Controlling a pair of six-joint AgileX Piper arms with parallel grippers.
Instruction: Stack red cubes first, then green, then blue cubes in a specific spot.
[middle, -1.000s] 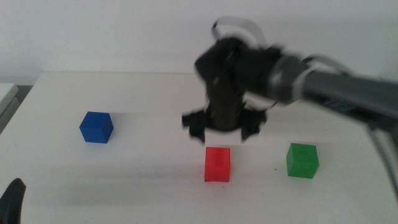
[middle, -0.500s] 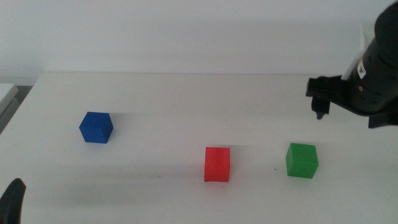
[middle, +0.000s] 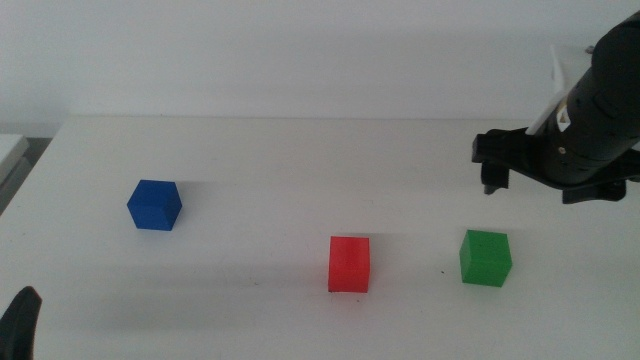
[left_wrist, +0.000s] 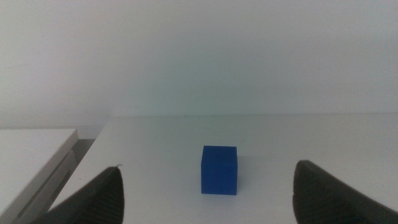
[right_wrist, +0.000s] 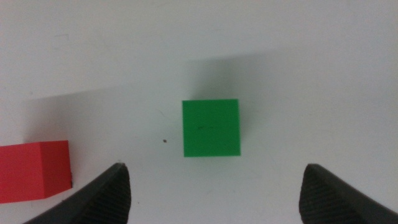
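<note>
The red cube (middle: 350, 264) stands at the table's front middle; it also shows in the right wrist view (right_wrist: 34, 171). A tiny dark mark (right_wrist: 71, 182) shows at its base; I cannot make out the pair of bracket marks. The green cube (middle: 486, 258) stands to its right. The blue cube (middle: 154, 205) stands far left. My right gripper (middle: 540, 188) hovers open and empty above and just behind the green cube (right_wrist: 211, 128), which lies between its jaws (right_wrist: 214, 169) in that view. My left gripper (middle: 20, 325) waits open at the bottom-left, facing the blue cube (left_wrist: 219, 170).
A lone dark speck (middle: 445, 271) lies between the red and green cubes, also in the right wrist view (right_wrist: 163, 140). The white table (middle: 260, 160) ends at a wall behind. A lower white surface (left_wrist: 31, 155) lies off the table's left edge.
My right gripper has left its place above the red cube, which stays on the table, and swung right to hover over the green cube. The cubes and left arm have not moved.
</note>
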